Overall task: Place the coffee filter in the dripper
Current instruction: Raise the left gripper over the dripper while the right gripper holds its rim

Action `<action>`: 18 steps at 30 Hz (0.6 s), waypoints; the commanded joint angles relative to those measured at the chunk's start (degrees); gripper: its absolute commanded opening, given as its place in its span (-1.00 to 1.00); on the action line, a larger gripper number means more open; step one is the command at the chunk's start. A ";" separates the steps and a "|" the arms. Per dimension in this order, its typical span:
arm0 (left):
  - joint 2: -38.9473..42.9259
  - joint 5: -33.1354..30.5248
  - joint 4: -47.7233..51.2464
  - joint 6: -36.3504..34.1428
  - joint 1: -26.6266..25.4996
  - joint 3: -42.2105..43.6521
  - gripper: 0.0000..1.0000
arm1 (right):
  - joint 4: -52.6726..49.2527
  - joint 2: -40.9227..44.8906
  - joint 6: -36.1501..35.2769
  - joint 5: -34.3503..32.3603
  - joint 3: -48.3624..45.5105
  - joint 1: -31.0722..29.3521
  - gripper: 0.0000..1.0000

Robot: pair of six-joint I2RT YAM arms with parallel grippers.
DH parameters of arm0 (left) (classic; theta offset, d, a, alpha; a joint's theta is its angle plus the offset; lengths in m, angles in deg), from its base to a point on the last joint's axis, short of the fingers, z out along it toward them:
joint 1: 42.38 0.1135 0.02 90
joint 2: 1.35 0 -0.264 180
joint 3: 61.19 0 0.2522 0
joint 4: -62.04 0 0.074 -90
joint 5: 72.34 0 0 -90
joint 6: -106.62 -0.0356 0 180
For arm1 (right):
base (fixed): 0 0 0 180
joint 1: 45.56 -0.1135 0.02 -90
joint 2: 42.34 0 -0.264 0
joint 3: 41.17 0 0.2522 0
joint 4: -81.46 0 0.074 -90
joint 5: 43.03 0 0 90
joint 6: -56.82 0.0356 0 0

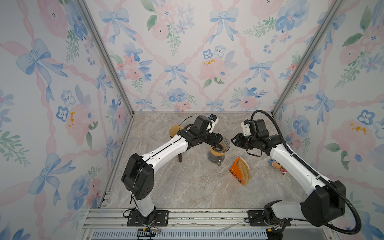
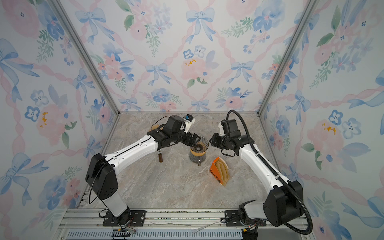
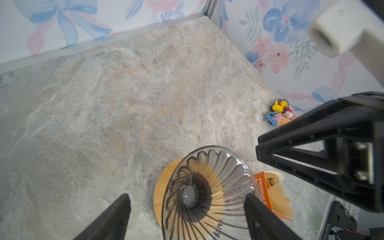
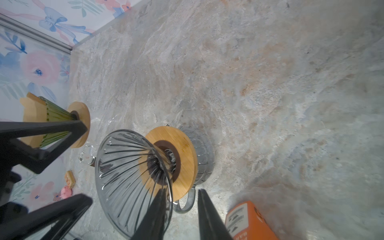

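Observation:
The clear ribbed glass dripper [image 1: 222, 145] [image 2: 200, 144] sits by its wooden collar [image 4: 184, 155] on a glass carafe [image 1: 216, 159] mid-table. No paper shows inside it. My left gripper [image 1: 218, 143] [image 3: 186, 197] hangs over it, open, its fingers either side of the bowl [image 3: 207, 187]. My right gripper [image 1: 234, 141] [image 4: 182, 190] is at the dripper's right rim [image 4: 128, 172], jaws a little apart with floor showing between them, holding nothing. Tan coffee filters [image 1: 245, 170] [image 3: 279, 196] stand in an orange box [image 1: 235, 173] [image 4: 247, 222] to the carafe's front right.
A green dripper with a tan paper in it [image 4: 47, 116] [image 1: 173, 131] lies behind the left arm. A brown-handled glass piece [image 1: 180, 158] stands left of the carafe. Small toy figures [image 1: 279, 168] [image 3: 280, 113] lie by the right wall, under the right arm.

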 commanded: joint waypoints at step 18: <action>-4.01 7.06 2.59 -0.97 3.54 -1.80 0.20 | 6.04 -0.78 2.89 4.92 -6.30 -0.22 -0.48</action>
